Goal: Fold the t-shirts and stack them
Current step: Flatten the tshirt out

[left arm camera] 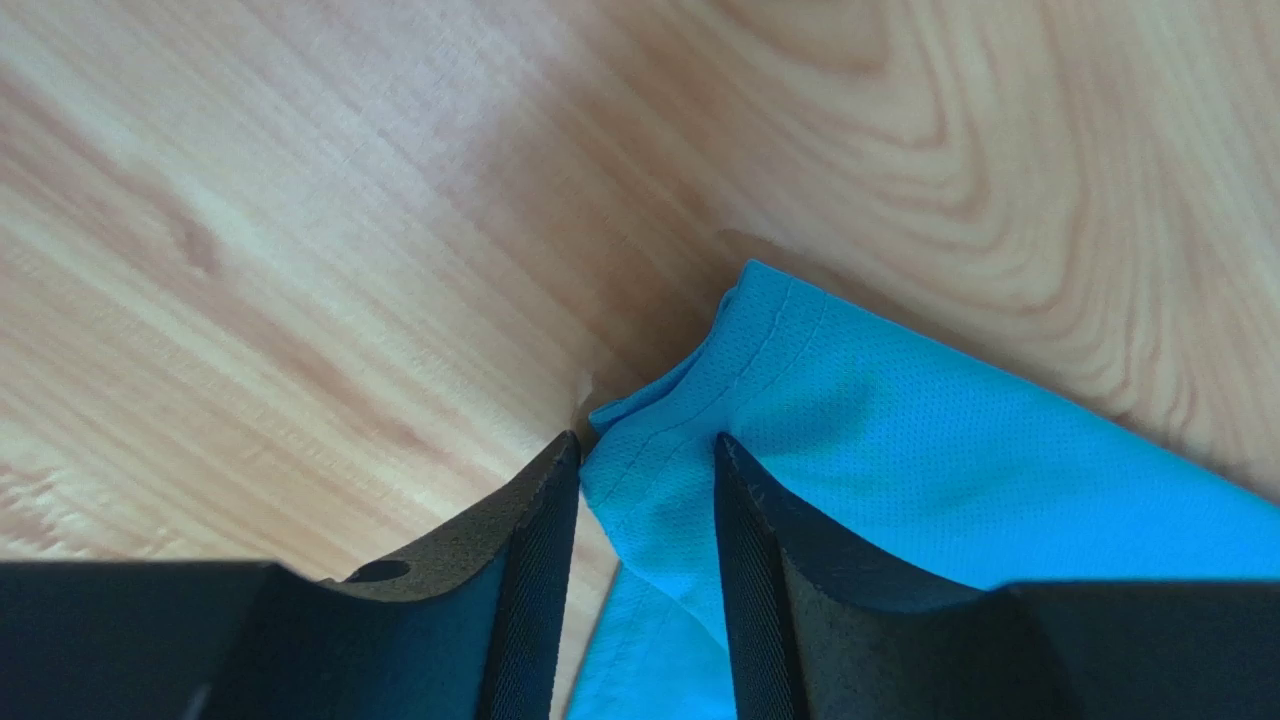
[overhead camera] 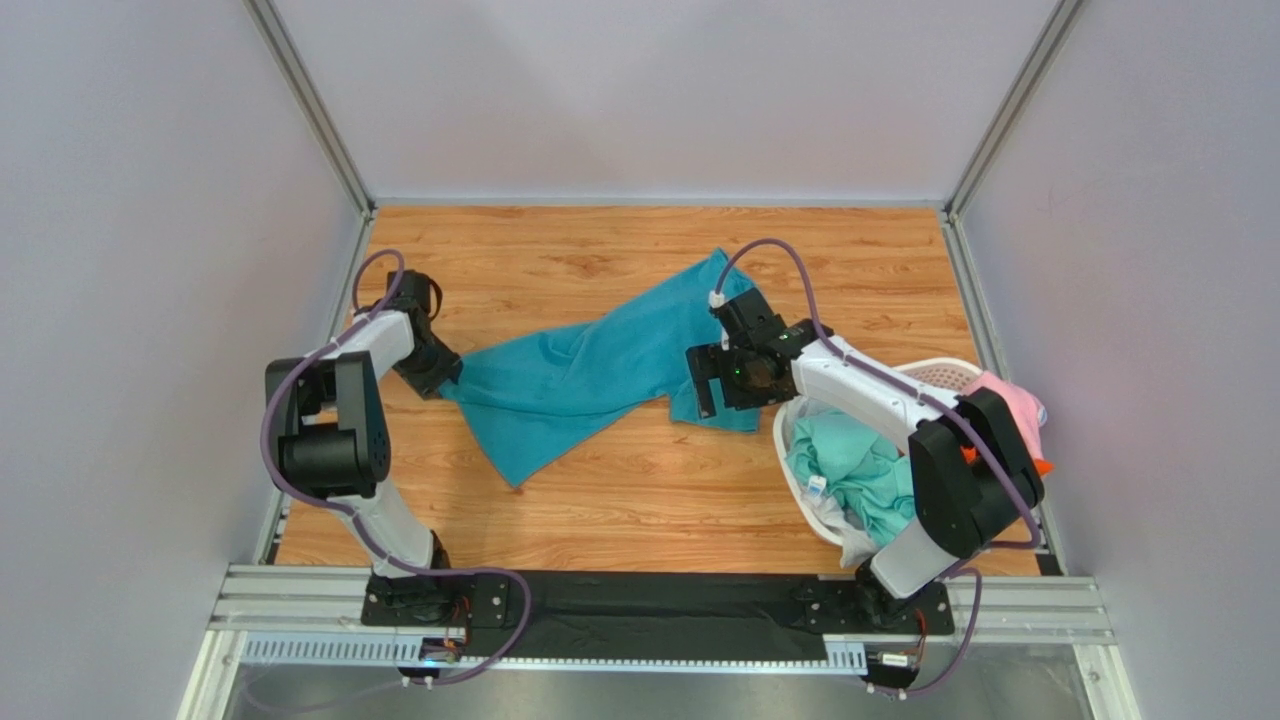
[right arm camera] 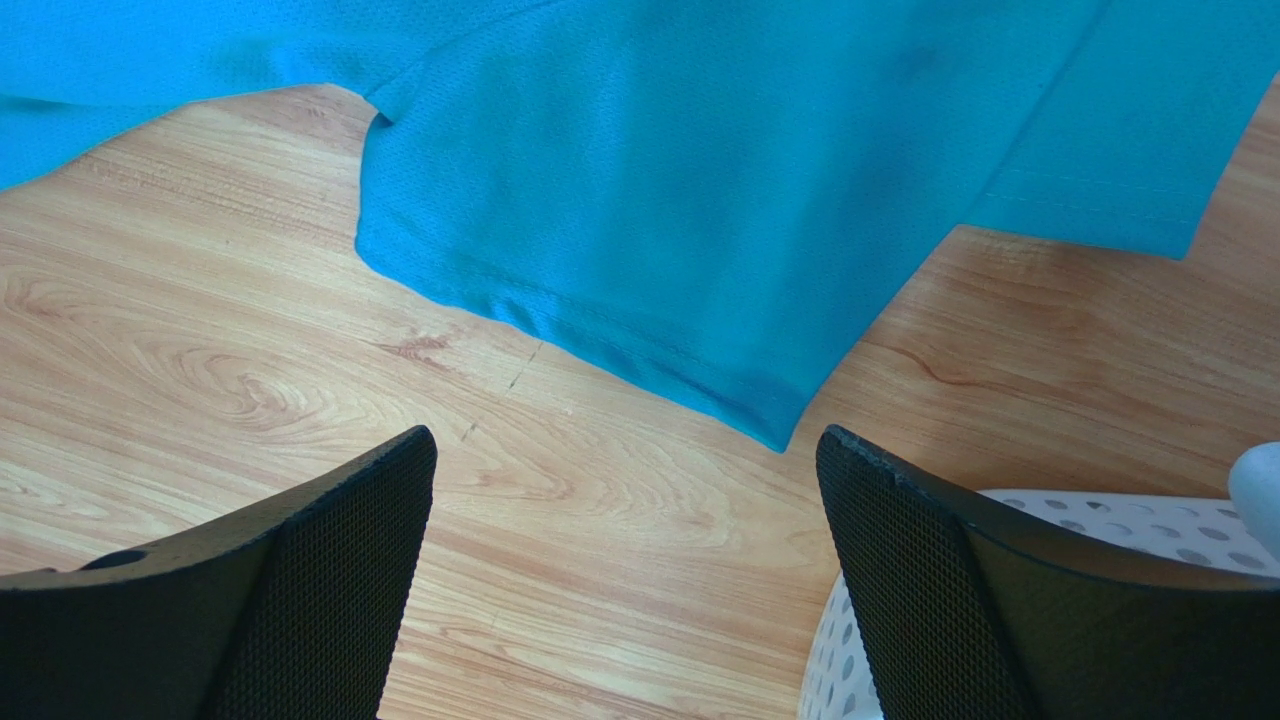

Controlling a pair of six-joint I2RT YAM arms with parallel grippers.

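Note:
The teal-blue t-shirt lies rumpled and stretched diagonally across the wooden table. My left gripper is at its left end. In the left wrist view the jaws stand a narrow gap apart, either side of a hemmed corner of the shirt, with wood showing beside the left finger. My right gripper is wide open and empty, just above the table near the shirt's right lower corner. Mint green, pink and orange shirts are in or on the basket.
The white perforated laundry basket stands at the right, under my right arm; its rim shows in the right wrist view. Grey walls close the table at the back and both sides.

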